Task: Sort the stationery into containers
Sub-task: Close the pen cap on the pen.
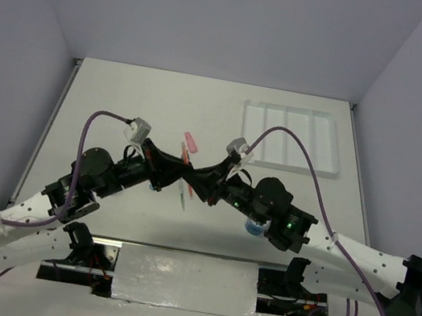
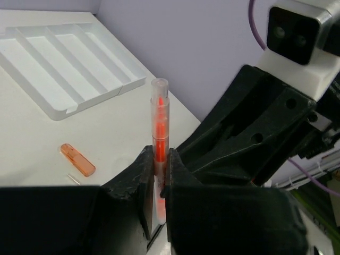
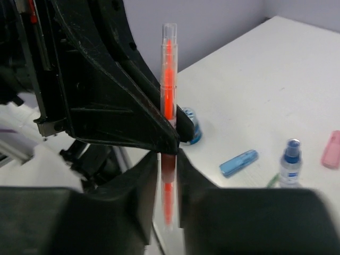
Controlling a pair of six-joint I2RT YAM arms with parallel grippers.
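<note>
One pen (image 2: pixel 159 133) held above table centre, tray (image 1: pixel 290 138) at 1 o'clock; left gripper (image 2: pixel 158 175) pinches its lower barrel, right gripper (image 3: pixel 168 175) flanks it, grip unclear. Looks light, stiff, slick plastic; probably best taken mid-barrel.

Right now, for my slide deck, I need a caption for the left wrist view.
Left gripper shut on the orange pen, the white four-compartment tray beyond.

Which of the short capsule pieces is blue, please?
The blue capsule left of the blue-capped bottle in the right wrist view; the others are a pink capsule and an orange capsule.
</note>
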